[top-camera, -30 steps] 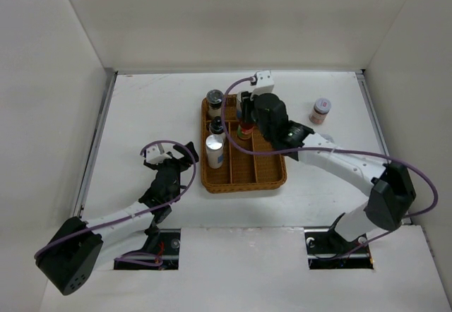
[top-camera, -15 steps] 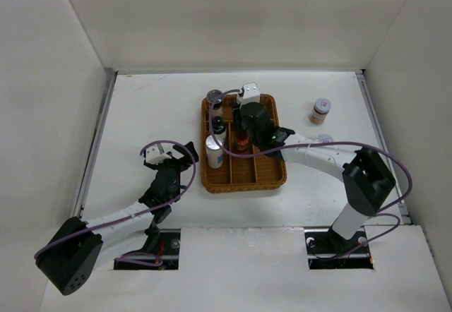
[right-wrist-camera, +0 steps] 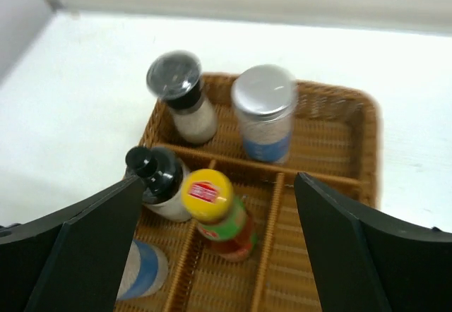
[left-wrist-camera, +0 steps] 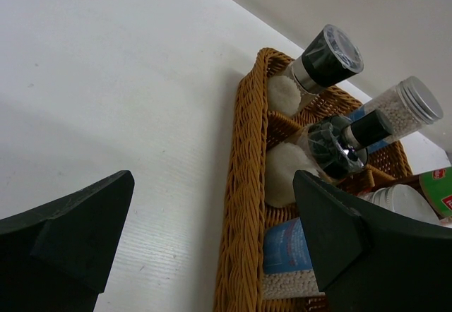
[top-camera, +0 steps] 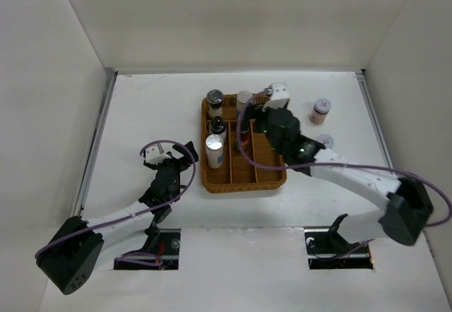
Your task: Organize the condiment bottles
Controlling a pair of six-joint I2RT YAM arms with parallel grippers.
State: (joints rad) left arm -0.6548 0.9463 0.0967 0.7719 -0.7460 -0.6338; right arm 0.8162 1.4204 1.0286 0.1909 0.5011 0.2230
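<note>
A wicker basket (top-camera: 244,185) holds several condiment bottles: a dark-lidded shaker (top-camera: 214,100), a silver-capped shaker (top-camera: 244,100), a dark-topped bottle (top-camera: 217,124), a white shaker (top-camera: 215,150) and a yellow-capped red sauce bottle (right-wrist-camera: 212,199). The sauce bottle stands in the middle compartment. My right gripper (top-camera: 256,123) hovers open above it, its fingers wide on either side and clear of it. Two pale-lidded jars (top-camera: 320,109) (top-camera: 325,141) stand on the table right of the basket. My left gripper (top-camera: 169,151) rests open left of the basket, holding nothing.
The basket's right compartments (right-wrist-camera: 332,142) show bare wicker. White walls close in the table on the left, back and right. In the left wrist view the basket's rim (left-wrist-camera: 244,185) runs close by my right-hand finger.
My right gripper has opened and let go of the sauce bottle, which now stands in the basket. The right arm is still over the basket. The left arm has not moved.
</note>
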